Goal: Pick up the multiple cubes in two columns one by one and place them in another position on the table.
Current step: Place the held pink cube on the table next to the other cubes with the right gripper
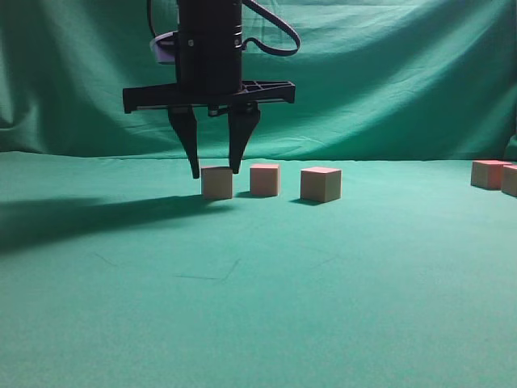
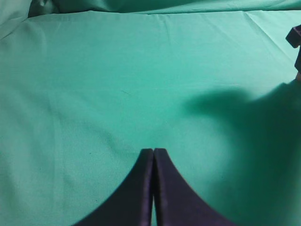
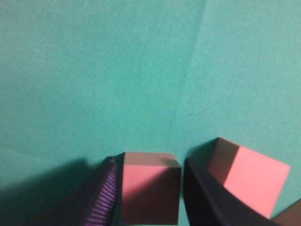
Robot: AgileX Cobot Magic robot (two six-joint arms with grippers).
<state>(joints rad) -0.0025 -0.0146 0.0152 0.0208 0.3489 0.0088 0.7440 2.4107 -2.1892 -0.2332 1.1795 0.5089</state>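
Exterior view shows the green table (image 1: 258, 307) with 3 cubes (image 1: 216, 183) in a row at its middle, and 2 more at the far right edge. Right gripper (image 1: 215, 168) hangs over the leftmost cube, its fingers slightly apart on both sides of it, while the left gripper (image 2: 153, 155) is closed on nothing.

No readable text, label or number anywhere (all views).

The right tool (image 1: 216, 168) hangs vertically, fingers apparently slightly parted; the left tool (image 2: 153, 155) has its fingers pressed together.
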